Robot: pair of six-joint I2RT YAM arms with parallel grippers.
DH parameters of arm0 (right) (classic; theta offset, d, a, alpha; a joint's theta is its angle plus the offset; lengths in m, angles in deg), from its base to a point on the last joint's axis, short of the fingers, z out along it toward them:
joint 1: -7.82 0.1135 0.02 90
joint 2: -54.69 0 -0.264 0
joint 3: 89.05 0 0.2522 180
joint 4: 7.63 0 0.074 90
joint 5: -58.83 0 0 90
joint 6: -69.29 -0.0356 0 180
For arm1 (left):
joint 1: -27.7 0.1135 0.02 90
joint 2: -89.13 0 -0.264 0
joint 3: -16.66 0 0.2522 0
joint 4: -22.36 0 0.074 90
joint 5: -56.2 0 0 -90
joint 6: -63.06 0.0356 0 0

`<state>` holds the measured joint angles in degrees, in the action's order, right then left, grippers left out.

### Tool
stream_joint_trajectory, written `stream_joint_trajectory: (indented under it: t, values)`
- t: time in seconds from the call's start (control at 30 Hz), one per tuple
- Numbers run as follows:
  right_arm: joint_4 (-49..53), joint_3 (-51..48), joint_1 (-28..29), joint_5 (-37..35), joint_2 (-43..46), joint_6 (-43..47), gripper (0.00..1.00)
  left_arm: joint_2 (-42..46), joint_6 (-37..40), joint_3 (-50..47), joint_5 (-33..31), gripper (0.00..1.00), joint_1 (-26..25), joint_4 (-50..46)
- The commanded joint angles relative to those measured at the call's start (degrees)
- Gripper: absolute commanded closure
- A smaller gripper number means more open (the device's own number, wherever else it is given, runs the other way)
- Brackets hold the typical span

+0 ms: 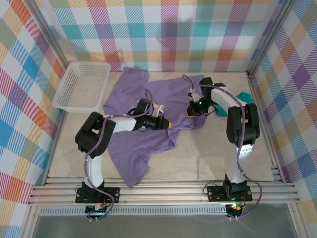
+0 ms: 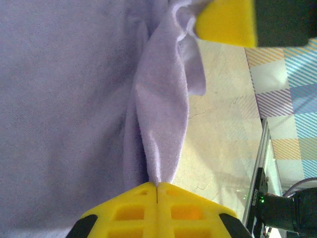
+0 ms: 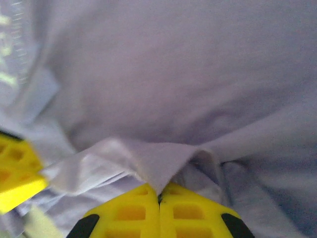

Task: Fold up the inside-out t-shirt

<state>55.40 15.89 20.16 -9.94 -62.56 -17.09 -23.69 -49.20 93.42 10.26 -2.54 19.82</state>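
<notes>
The lavender-purple inside-out t-shirt (image 1: 148, 124) lies rumpled across the middle of the table. My left gripper (image 1: 168, 125) sits at the shirt's right edge, shut on a fold of its fabric (image 2: 163, 129); the yellow fingers (image 2: 157, 187) meet with cloth pinched between them. My right gripper (image 1: 191, 112) is a short way to the right, shut on another fold of the t-shirt (image 3: 163, 163). The right gripper's yellow finger (image 2: 225, 22) shows at the top of the left wrist view, and the left one's finger (image 3: 17, 176) shows at the left edge of the right wrist view.
A white mesh basket (image 1: 81, 85) stands at the back left of the table. A teal-green garment (image 1: 242, 96) peeks out behind the right arm near the right wall. Bare marble tabletop (image 1: 208, 153) lies in front of the shirt, at the near right.
</notes>
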Motion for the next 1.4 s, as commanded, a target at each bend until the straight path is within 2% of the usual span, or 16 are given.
stream_joint_trajectory:
  t: [0.0, 0.07, 0.13, 0.3, 0.4, 0.53, 1.07, 1.23, 1.37]
  values:
    - [-0.2, 3.9, -0.5, -10.0, 0.4, -3.6, 0.97, -0.5, 1.3, 1.8, 1.3, 1.00, -0.1, -1.3]
    - [0.1, 3.1, -0.6, -12.5, 1.1, -3.4, 0.92, -0.9, 1.3, 2.2, 1.3, 1.00, -0.1, -1.4]
    - [-2.0, 0.2, -0.6, -11.9, 3.2, -2.7, 0.83, -1.2, 1.4, 2.5, 1.5, 1.00, -0.1, -1.5]
    - [-10.1, -9.0, -0.6, -6.2, 9.8, 1.6, 0.67, -1.7, 1.4, 2.9, 1.6, 1.00, -0.2, -1.6]
    - [-12.6, -11.0, -0.6, -4.2, 10.3, 1.6, 0.61, -1.8, 1.4, 3.1, 1.6, 1.00, -0.3, -1.7]
    - [-12.9, -9.4, -0.6, 2.0, 7.1, 1.6, 0.56, -1.6, 1.4, 3.1, 1.6, 1.00, -0.5, -1.9]
    - [-8.4, -2.2, -0.9, 2.3, -2.0, 6.4, 0.46, -1.5, 2.2, 3.3, 1.5, 1.00, -1.2, -2.9]
    - [-7.4, -3.2, -1.2, 6.0, -1.5, 7.1, 0.56, -1.5, 2.5, 3.5, 1.2, 1.00, -1.3, -3.3]
    - [-6.6, -4.1, -1.5, 7.1, -1.2, 8.3, 0.59, -1.7, 2.7, 3.6, 1.3, 1.00, -1.4, -3.5]
